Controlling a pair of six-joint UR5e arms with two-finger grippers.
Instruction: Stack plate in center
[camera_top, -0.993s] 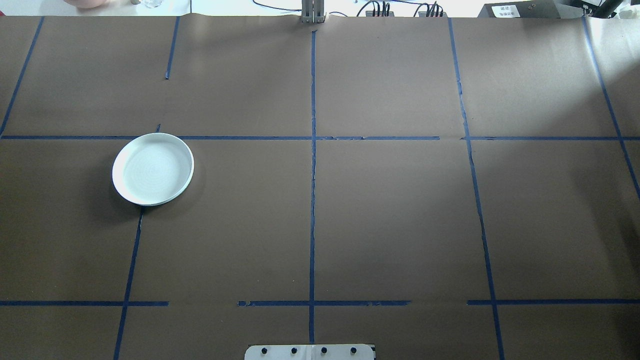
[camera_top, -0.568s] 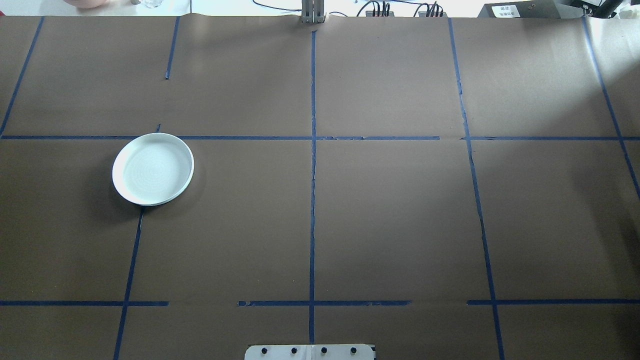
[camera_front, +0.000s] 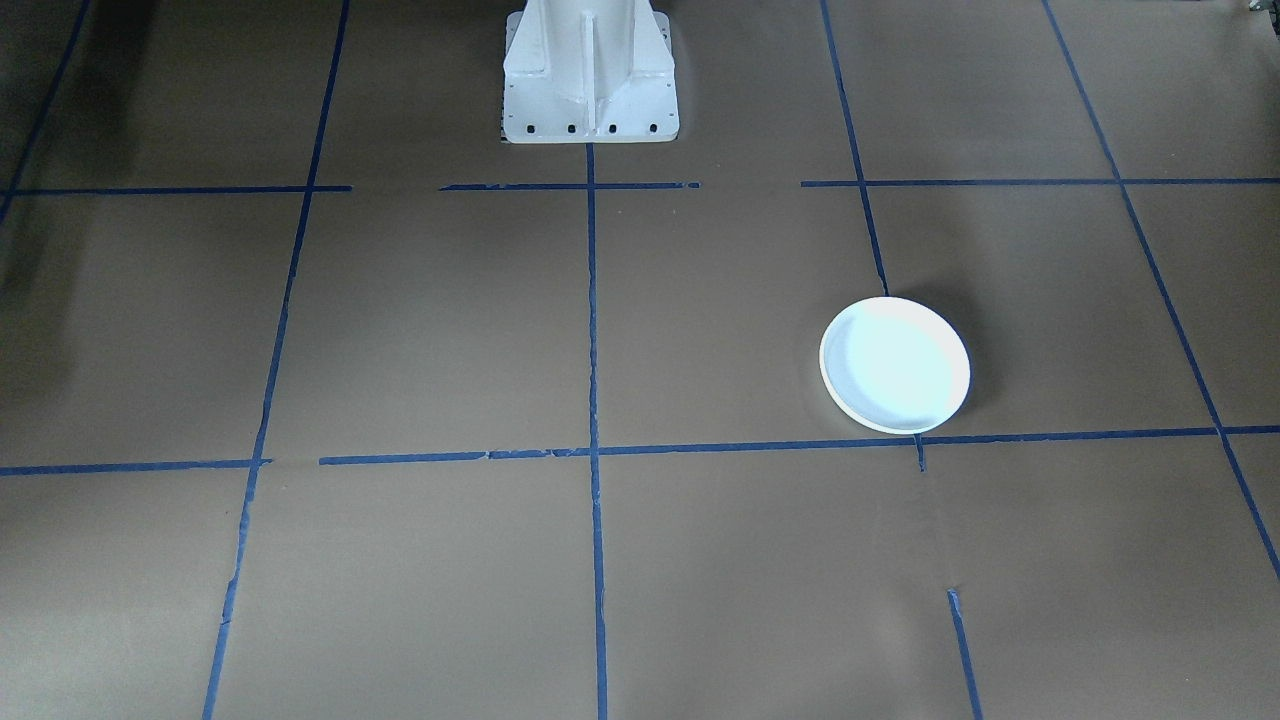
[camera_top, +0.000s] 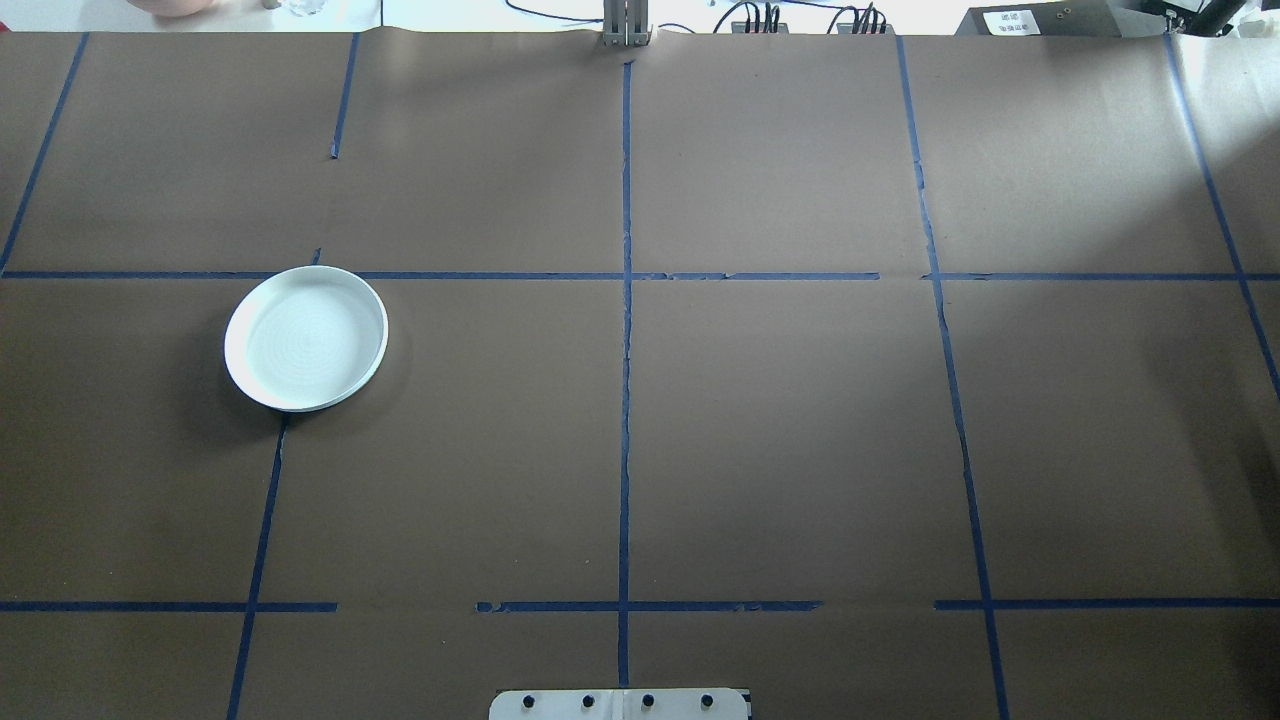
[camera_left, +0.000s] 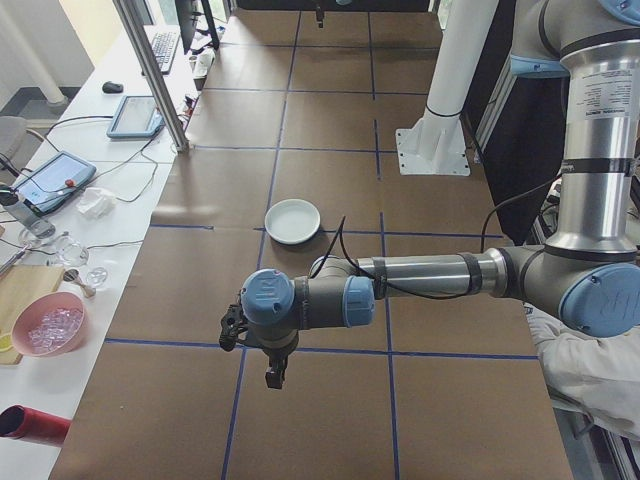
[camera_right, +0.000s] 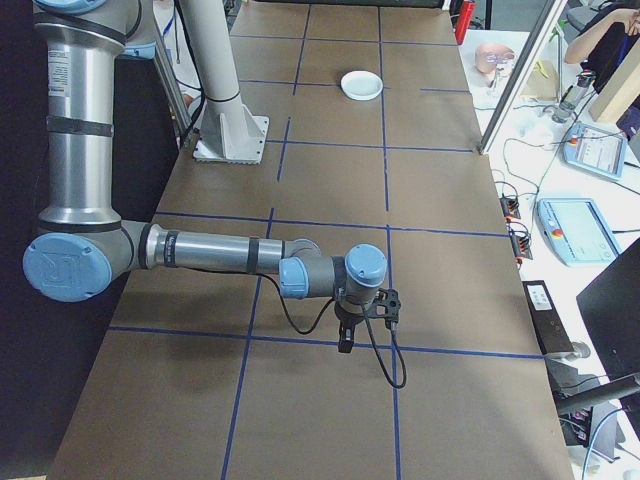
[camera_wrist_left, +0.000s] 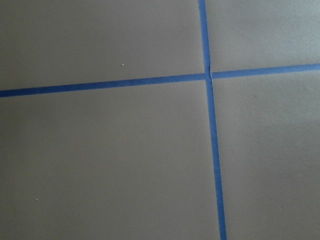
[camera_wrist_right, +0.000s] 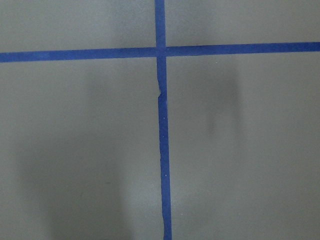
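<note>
One round shallow plate (camera_top: 305, 338), pale bluish-white with a raised white rim and faint rings, lies flat on the brown paper in the table's left half, also seen as plate (camera_front: 894, 365), plate (camera_left: 293, 220) and plate (camera_right: 361, 84). Nothing rests on it. My left gripper (camera_left: 272, 376) hangs over the table's left end, well short of the plate, and shows only in the exterior left view. My right gripper (camera_right: 345, 343) hangs over the far right end, seen only in the exterior right view. Whether either is open or shut I cannot tell. Both wrist views show only paper and blue tape.
Blue tape lines divide the brown paper into a grid, crossing at the table's middle (camera_top: 626, 277). The white robot pedestal (camera_front: 588, 75) stands at the near edge. A side bench holds tablets (camera_left: 135, 115) and a pink bowl (camera_left: 45, 325). A person's white sleeve (camera_left: 590, 370) is beside my left arm.
</note>
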